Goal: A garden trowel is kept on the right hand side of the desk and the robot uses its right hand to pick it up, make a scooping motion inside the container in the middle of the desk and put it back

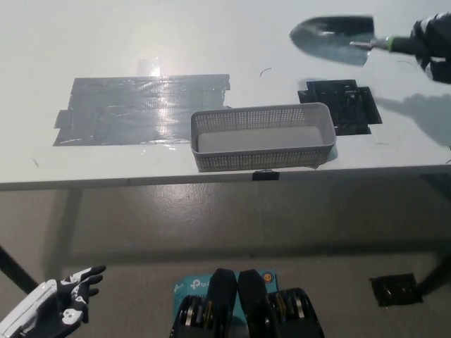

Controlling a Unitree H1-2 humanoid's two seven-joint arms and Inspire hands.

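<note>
Steel trowel [331, 39] hangs clasped in black hand [431, 46], upper right; basket [262, 159] scoop, return remain; white hand [65, 310] spread lower left.

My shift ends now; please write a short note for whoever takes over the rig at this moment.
Right hand: shut on the garden trowel, held above the desk behind the right end of the basket.
Left hand: open, idle, low before the desk.
The basket stands mid-desk at the front edge.
Done: pick-up.
Left: scoop inside the basket, return the trowel to the right side.
</note>
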